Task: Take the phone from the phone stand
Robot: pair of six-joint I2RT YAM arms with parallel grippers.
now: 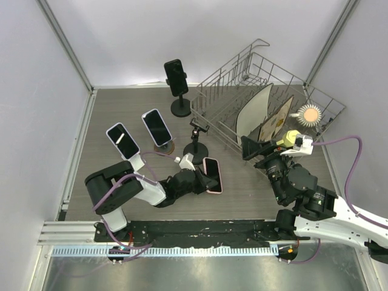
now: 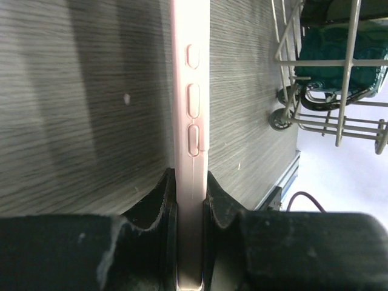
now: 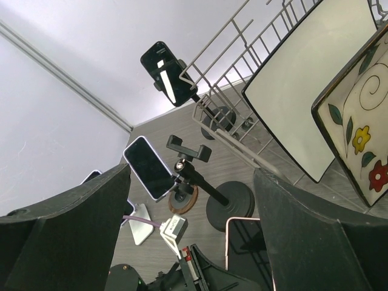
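Observation:
My left gripper (image 1: pixel 200 179) is shut on one end of the pink-cased phone (image 1: pixel 213 175), its dark screen facing up, low over the table. The left wrist view shows that phone (image 2: pixel 191 91) edge-on, side buttons visible, clamped between both fingers of the gripper (image 2: pixel 191 200). Just behind it the black phone stand (image 1: pixel 196 140) stands with its clamp holding nothing. My right gripper (image 1: pixel 251 148) hangs open and holds nothing, to the right beside the rack. Between the wide-apart fingers of the right gripper (image 3: pixel 191 176), its view shows the stand (image 3: pixel 209 189) and the phone (image 3: pixel 248 248) below.
Three other phones sit on stands: a black one (image 1: pixel 176 76) on a tall stand at the back, one (image 1: pixel 156 127) on a wooden base, one (image 1: pixel 123 140) on a white stand at left. A wire dish rack (image 1: pixel 267 73) with plates (image 1: pixel 254 112) fills the right.

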